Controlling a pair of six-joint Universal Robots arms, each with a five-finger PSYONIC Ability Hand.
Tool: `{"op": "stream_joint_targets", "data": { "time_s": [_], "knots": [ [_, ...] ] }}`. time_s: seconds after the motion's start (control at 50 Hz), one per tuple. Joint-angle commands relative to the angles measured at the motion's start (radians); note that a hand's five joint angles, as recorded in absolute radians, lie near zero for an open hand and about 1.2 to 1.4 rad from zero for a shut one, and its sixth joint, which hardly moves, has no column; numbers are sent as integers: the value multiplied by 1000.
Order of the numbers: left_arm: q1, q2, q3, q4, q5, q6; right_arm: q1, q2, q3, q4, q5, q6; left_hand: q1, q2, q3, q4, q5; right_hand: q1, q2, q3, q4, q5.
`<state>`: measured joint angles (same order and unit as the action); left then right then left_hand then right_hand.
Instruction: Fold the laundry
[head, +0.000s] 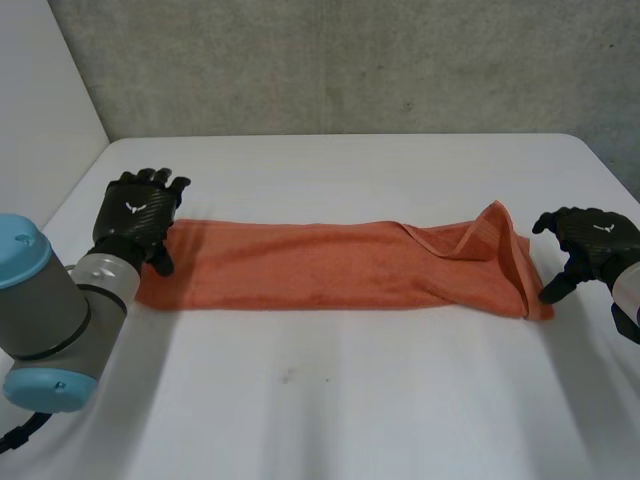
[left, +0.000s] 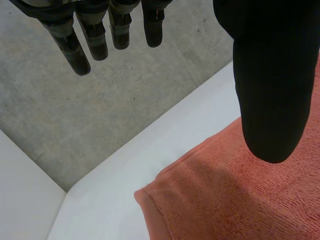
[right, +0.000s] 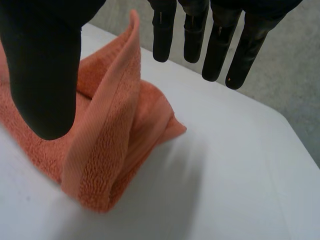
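- while the orange towel (head: 330, 268) lies as a long narrow strip across the white table (head: 350, 400), i judge the lengthwise fold done and the crosswise folds not yet begun.
- its right end is rumpled, with part standing up.
- left hand (head: 135, 218) is over the towel's left end, fingers straight, grasping nothing.
- right hand (head: 590, 240) is just beside the right end, fingers relaxed, empty.

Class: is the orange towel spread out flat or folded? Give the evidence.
Folded: the orange towel lies as a long strip, layers overlapping near the right hand, where one edge stands up.
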<state>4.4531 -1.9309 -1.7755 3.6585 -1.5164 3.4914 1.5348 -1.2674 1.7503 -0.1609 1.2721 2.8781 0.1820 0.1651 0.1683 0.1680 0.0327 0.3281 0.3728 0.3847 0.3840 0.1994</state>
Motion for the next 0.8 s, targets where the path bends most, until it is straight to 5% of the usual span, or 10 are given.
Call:
{"op": "stream_joint_targets", "data": {
  "time_s": [0.02,0.14,0.34,0.46,0.8],
  "knots": [
    [2,0,14,2,-16,-25,121,20,-130,-37,1,0,-1,16,13,13,-26,77,32,20,21,31],
    [9,-3,13,2,-18,-26,215,112,-247,-37,9,-43,-4,13,10,10,-29,86,41,29,30,40],
    [14,-3,5,0,-18,-29,363,431,-638,128,220,-437,-7,9,6,7,-33,121,76,64,65,75],
    [14,-3,5,0,-18,-29,367,525,-739,146,306,-542,-7,9,6,7,-33,136,91,79,80,90],
    [29,-2,7,0,-16,-29,366,600,-838,208,331,-651,-1,16,13,13,-26,1068,1023,1012,1012,1022]
  ]
}}
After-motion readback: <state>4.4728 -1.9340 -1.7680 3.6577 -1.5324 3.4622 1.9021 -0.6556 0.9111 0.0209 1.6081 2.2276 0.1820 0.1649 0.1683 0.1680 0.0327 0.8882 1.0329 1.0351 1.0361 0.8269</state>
